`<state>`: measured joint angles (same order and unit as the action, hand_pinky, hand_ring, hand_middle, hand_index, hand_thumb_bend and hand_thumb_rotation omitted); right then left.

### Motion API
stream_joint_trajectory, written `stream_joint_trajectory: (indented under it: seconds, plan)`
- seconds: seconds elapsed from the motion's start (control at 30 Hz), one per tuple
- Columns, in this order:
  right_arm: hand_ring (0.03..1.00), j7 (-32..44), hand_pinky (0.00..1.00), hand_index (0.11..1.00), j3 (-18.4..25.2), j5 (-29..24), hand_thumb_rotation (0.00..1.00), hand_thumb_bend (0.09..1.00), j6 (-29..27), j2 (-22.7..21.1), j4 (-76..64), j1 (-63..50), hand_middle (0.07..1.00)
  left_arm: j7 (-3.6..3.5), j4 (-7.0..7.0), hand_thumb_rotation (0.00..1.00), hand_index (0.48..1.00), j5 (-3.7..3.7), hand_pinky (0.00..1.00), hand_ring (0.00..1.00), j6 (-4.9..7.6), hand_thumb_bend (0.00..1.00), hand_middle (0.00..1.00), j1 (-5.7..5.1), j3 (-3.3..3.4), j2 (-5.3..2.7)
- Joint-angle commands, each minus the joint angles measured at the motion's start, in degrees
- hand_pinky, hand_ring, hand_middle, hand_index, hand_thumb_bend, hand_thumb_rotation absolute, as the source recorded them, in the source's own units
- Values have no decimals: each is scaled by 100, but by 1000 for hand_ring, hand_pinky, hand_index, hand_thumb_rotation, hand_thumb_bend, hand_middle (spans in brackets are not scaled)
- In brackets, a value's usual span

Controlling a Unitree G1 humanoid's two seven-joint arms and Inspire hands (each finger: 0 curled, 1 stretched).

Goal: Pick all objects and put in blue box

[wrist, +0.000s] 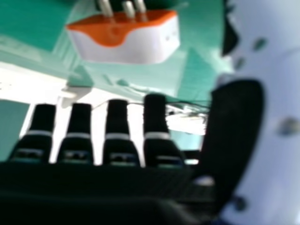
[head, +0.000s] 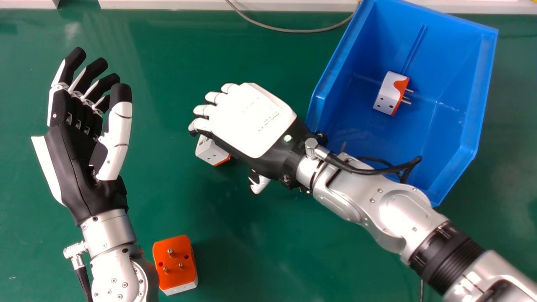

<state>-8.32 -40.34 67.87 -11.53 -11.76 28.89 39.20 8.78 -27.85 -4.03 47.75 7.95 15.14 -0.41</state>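
Fingers point(head: 74, 61) are held loose and open on the left hand point(head: 69, 147), with its palm turned up and nothing held in it, over the left part of the green table point(head: 268, 260). To the right of its arm, toward the near side of the table, an orange and white plug block point(head: 184, 253) is seen close by, with its three pins pointed up. Farther right and nearer the far edge, a white plug with some orange point(head: 211, 152) is partly covered by the right hand point(head: 251, 121). The right hand is turned palm down, and its fingers are kept open; in the right hand view, a gap is seen between them and the plug, so nothing is gripped. By the far edge of the table, a thin gray cord point(head: 293, 31) is laid in a bend. On the right, the blue box point(head: 484, 96) is set at a slant by that same edge, and its near edge is crossed by the right arm. Inside, on the floor between the side walls, one more plug point(head: 386, 94) is found, with its pins pointed at the right wall.
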Motion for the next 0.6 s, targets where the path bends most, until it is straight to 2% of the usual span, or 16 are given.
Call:
stream_joint_trajectory:
  seconds: [0.0, 0.17, 0.27, 0.4, 0.57]
  plan:
    - [856, -203, 818, 759, -42, 17, 5, 816, 112, 122, 104, 274, 836, -26, 45, 410, 807, 16, 652, 709, 117, 644, 767, 57, 7, 56]
    - [861, -197, 818, 771, -166, -11, 9, 807, 290, 310, 467, 450, 843, -22, -3, 411, 810, 41, 655, 710, 180, 640, 768, 83, 9, 95]
    - [881, -144, 834, 792, -256, 1, 10, 784, 404, 397, 628, 552, 865, -11, 7, 410, 807, 19, 650, 707, 159, 636, 767, 92, 6, 96]
    - [891, -257, 838, 805, -366, 11, 11, 779, 505, 494, 852, 660, 878, -44, 7, 408, 805, -16, 650, 708, 172, 636, 767, 95, -10, 111]
    - [892, -370, 839, 803, -423, -56, 9, 775, 509, 581, 1044, 777, 880, 6, 30, 408, 805, 42, 649, 709, 155, 633, 769, 92, -15, 114]
